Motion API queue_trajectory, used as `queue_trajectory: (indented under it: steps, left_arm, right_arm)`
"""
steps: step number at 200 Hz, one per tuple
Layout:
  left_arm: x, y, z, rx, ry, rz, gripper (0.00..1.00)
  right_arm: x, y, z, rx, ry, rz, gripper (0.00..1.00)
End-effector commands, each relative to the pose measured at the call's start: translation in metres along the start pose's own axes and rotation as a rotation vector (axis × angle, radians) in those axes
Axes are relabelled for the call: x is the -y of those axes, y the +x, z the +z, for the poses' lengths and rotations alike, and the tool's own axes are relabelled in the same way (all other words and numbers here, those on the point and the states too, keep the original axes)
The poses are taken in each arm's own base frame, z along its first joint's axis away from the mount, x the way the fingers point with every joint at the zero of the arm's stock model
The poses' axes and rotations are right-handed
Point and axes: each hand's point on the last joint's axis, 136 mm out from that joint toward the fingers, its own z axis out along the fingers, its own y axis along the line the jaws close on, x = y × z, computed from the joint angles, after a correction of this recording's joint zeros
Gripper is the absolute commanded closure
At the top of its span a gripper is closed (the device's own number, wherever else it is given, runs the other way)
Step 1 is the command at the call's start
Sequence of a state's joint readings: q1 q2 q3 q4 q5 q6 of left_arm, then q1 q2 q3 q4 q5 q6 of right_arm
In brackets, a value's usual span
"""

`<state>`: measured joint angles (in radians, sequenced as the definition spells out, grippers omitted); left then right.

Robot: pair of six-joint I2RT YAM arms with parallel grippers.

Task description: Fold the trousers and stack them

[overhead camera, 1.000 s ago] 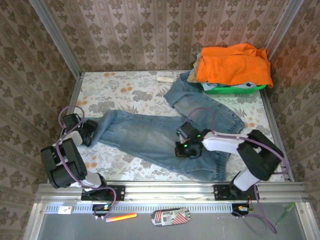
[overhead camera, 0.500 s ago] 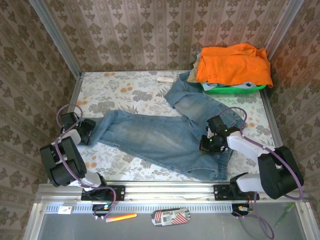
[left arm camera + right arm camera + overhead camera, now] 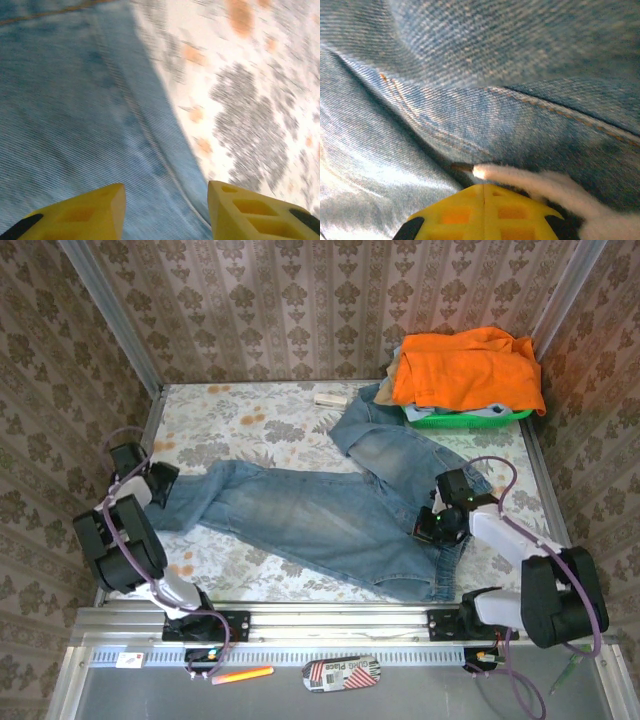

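The trousers, a pair of blue jeans, lie spread open and unfolded across the table: one leg runs out toward the left edge, the other bends away toward the far right corner, where its end reaches a green basket heaped with orange cloth, and the waist sits near the right near corner. The left hand is at the cuff of the long leg by the left edge; in its wrist view its yellow fingers stand well apart above the hem, gripping nothing. The right hand is down on the waist end; its wrist view has the two fingers closed together with their tip against a creased seam and a white cord with a dark tip, and I cannot tell whether any denim is caught between them. This looks like the setting-up step before the first fold. The next move probably calls for each hand to take a firm pinch of its end, then bring the two legs together, one laid over the other.
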<state>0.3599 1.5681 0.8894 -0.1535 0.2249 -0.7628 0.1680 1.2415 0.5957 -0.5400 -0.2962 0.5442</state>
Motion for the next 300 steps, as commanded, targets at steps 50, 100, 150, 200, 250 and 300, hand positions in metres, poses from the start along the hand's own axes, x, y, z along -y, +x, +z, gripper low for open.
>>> queue_trajectory:
  steps: [50, 100, 150, 200, 250, 300]
  left_arm:
    - [0.092, 0.122, -0.08, -0.072, 0.139, 0.519, 0.45]
    - [0.061, 0.149, -0.064, -0.144, 0.141, 0.485, 0.46]
    - [0.066, 0.16, -0.05, -0.186, 0.179, 0.478, 0.46]
    - [0.085, 0.172, -0.046, -0.193, 0.214, 0.507, 0.46]
    - [0.105, 0.179, -0.057, -0.207, 0.249, 0.561, 0.45]
    - [0.091, 0.187, -0.066, -0.219, 0.267, 0.555, 0.44]
  right_arm:
    - [-0.155, 0.016, 0.004, 0.003, -0.054, -0.394, 0.75]
    - [-0.217, 0.055, 0.081, -0.149, -0.021, -0.55, 0.7]
    - [-0.103, 0.075, 0.07, -0.197, 0.152, -0.42, 0.72]
    - [-0.027, 0.071, 0.03, -0.172, 0.227, -0.255, 0.77]
    - [-0.087, -0.02, -0.057, 0.101, 0.28, -0.445, 0.64]
    - [-0.174, -0.145, -0.063, 0.363, 0.373, -0.601, 0.3]
